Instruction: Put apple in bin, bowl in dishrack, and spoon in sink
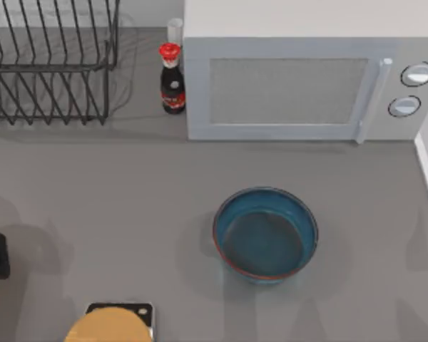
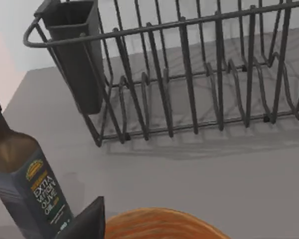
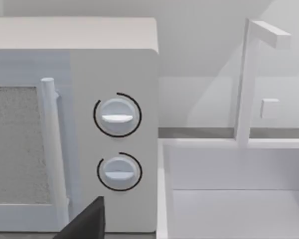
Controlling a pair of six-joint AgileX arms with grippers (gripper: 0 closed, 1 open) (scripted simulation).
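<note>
While 1 bowl (image 1: pixel 265 235) sits mid-table, 1 dishrack (image 1: pixel 50 64) stands far-left.

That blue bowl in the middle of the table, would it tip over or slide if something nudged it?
The bowl looks wide and deep and sits upright on the flat grey table, so it would probably slide rather than tip. Its smooth, curved wall may be slippery to pinch; the thin rim seems the likelier hold. It appears rigid, and looks empty, so probably light for its size.
</note>
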